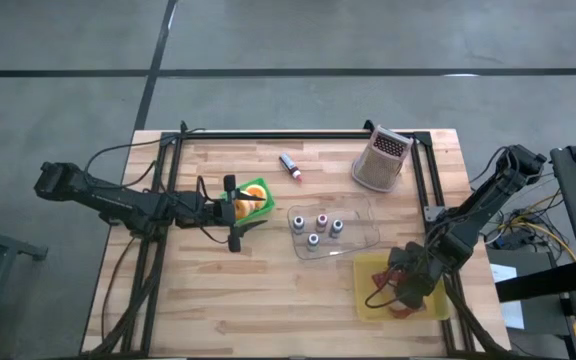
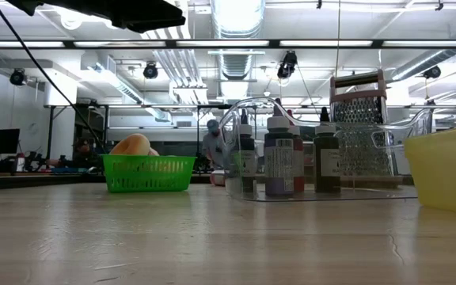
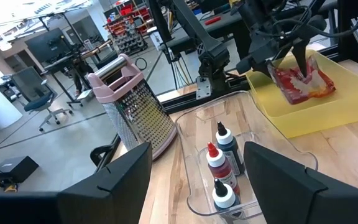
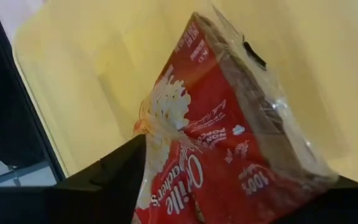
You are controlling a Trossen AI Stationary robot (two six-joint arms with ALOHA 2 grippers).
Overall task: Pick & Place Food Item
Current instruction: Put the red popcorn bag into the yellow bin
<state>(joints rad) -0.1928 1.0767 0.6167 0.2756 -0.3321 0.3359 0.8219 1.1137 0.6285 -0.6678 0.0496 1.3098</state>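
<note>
Now red snack bag [image 4: 229,143] between right pincer [image 1: 388,283] fingers, inside yellow bin [image 1: 366,305].

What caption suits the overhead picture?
Right gripper over a red snack packet in the yellow bin; left gripper beside green basket.

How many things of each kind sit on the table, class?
Bottles: 4
Loose tube: 1
Grater: 1
Clear tray: 1
Green basket: 1
Yellow bin: 1
Red packet: 1
Total: 10
</note>
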